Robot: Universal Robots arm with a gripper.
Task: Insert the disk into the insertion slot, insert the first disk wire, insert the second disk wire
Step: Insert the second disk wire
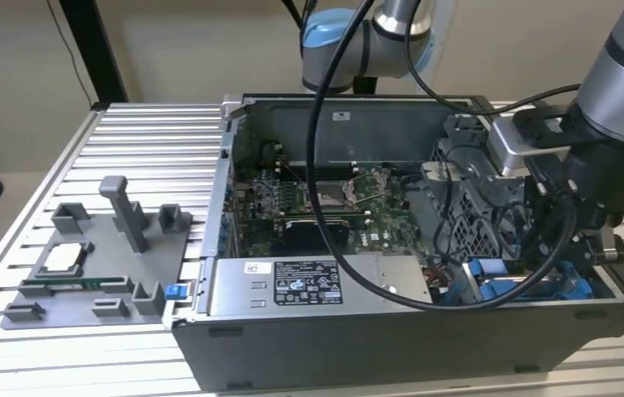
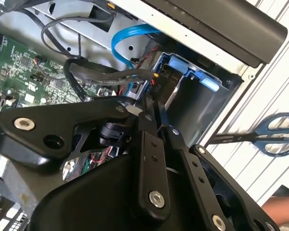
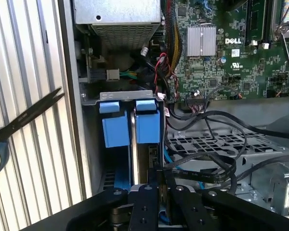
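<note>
- A ribbed aluminium surface (image 1: 146, 132) carries an open computer case (image 1: 400, 347) and, toward the exterior view's left, a grey fixture tray (image 1: 91, 273) with upright holders.
- Inside the case lie the green motherboard (image 1: 324, 198) and a grey box with a black-and-white sticker (image 1: 312, 285) along the near wall.
- The insertion slot (image 3: 130, 127), with bright blue tabs, sits in the case corner at the exterior view's right; in the exterior view its blue plastic (image 1: 511, 285) shows just below the arm.
- The arm reaches down into that corner, and the gripper (image 2: 156, 118) hangs right over the slot.
- The black fingers (image 2: 151, 159) are pressed together, apparently pinching a thin dark cable end (image 3: 160, 180) among the black wires (image 3: 216, 168).
- The disk itself cannot be made out with certainty within the bay.
- Blue-handled scissors (image 2: 274, 134) lie on the ribbed surface just outside the case wall.
</note>
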